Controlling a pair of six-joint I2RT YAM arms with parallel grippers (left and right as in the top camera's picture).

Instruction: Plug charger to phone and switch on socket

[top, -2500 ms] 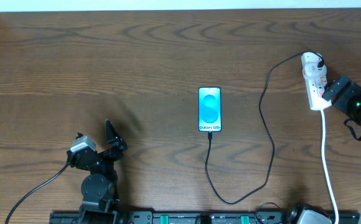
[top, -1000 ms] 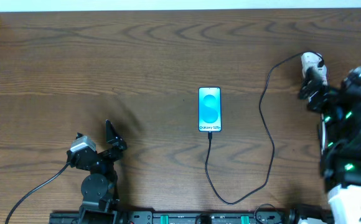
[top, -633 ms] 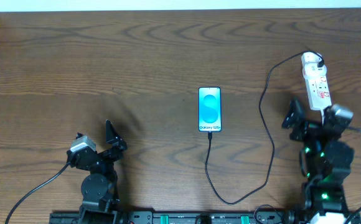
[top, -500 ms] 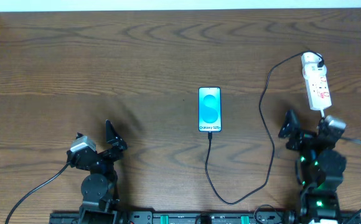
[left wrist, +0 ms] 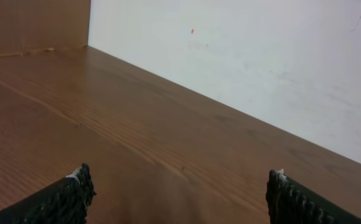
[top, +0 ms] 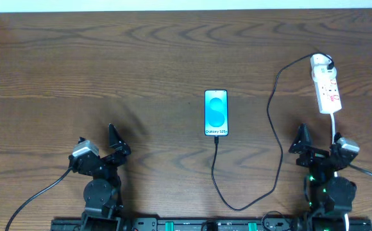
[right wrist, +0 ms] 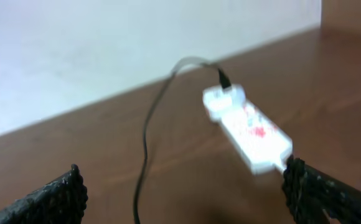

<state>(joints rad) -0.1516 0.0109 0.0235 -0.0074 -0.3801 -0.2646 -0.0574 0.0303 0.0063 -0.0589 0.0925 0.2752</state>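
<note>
Phone [top: 216,113] lies face up at the middle of the bench [top: 109,58], screen lit. The charger [top: 277,128] meets its lower edge, loops toward the bottom of the frame and climbs to the socket [top: 326,85] at upper right. Both arms sit folded along the bottom edge, the left claw [top: 99,142] at lower left and the right claw [top: 321,142] at lower right. Each is spread apart with nothing held.

The right wrist view looks along the bench at the socket, which is just ahead of the claw. Its red marks are too blurred to tell whether it is switched on. By my reading the plugging step is done and only the switching is in question. If the socket is off, the right claw must travel up to it, draw together and press the switch. It should do so without shoving the light socket or tugging the charger.
</note>
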